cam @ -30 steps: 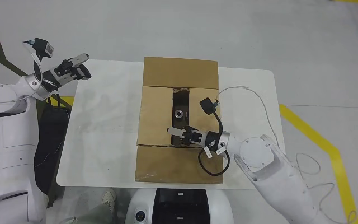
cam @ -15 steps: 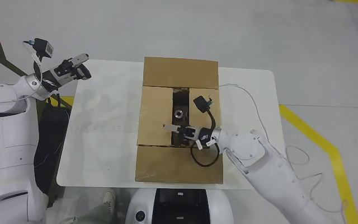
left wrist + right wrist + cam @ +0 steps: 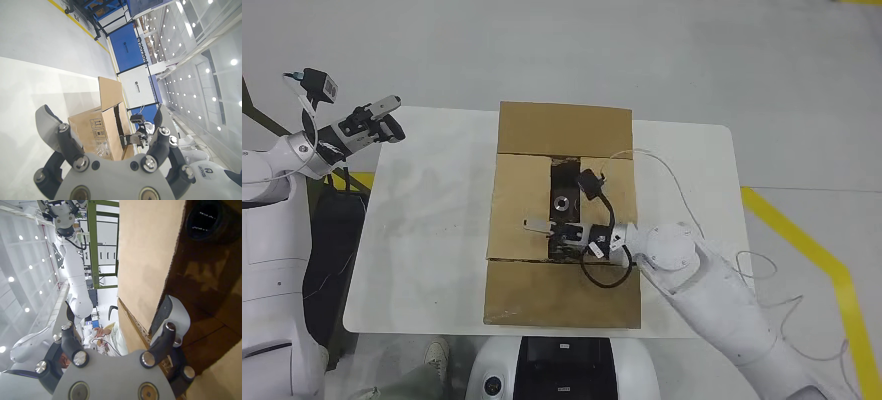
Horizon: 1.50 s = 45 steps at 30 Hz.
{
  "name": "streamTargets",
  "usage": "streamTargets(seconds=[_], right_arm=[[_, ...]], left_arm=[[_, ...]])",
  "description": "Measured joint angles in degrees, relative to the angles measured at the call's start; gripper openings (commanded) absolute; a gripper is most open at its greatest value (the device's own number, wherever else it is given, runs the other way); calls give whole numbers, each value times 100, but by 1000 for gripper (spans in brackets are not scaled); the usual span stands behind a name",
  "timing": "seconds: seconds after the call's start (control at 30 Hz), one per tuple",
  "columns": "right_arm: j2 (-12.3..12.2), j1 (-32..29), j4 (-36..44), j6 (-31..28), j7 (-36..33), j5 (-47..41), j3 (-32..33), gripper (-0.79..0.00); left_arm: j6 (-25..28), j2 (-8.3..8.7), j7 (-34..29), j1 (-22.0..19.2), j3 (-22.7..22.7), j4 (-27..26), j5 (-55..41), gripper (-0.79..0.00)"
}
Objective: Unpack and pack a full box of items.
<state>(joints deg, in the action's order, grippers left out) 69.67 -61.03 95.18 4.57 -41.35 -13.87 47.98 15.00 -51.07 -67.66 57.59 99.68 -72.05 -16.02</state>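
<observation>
The cardboard box (image 3: 522, 200) stands in the middle of the white table (image 3: 432, 240). Its two side flaps lie nearly closed, with a dark gap between them. A round dark item (image 3: 561, 203) (image 3: 206, 220) rests inside. My right gripper (image 3: 545, 231) (image 3: 117, 300) is open at the near end of the gap. It straddles the edge of the left flap (image 3: 143, 262), with one finger (image 3: 166, 311) under the flap inside the box and the other outside. My left gripper (image 3: 392, 115) (image 3: 103, 108) hangs open and empty over the table's far left corner, facing the box (image 3: 98, 128).
The box's far flap (image 3: 564, 128) and near flap (image 3: 562, 292) are folded outward. A thin white cable (image 3: 682, 170) loops over the table to the right of the box. Bare tabletop lies left of the box.
My right gripper has moved left across the gap onto the edge of the left flap. The left arm has not moved.
</observation>
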Motion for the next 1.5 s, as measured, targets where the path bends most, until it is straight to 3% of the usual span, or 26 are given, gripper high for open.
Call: streamTargets(seconds=[0.4,0.7,0.9,1.13,1.5], right_arm=[[-39,-232,480,-759,-251,-400,372,0],[156,221,343,-1128,-205,-461,-119,0],[324,518,81,-1351,-36,-472,-478,0],[503,720,-132,-1535,167,-402,-817,0],[892,1067,-524,-1534,511,15,-1604,0]], left_arm=[[0,0,0,0,0,0,0,0],[-2,0,10,4,1,-9,0,0],[-195,20,334,54,175,-294,-377,0],[-405,73,-46,-136,305,-468,-1008,0],[-681,74,-1038,-499,17,-324,-2298,0]])
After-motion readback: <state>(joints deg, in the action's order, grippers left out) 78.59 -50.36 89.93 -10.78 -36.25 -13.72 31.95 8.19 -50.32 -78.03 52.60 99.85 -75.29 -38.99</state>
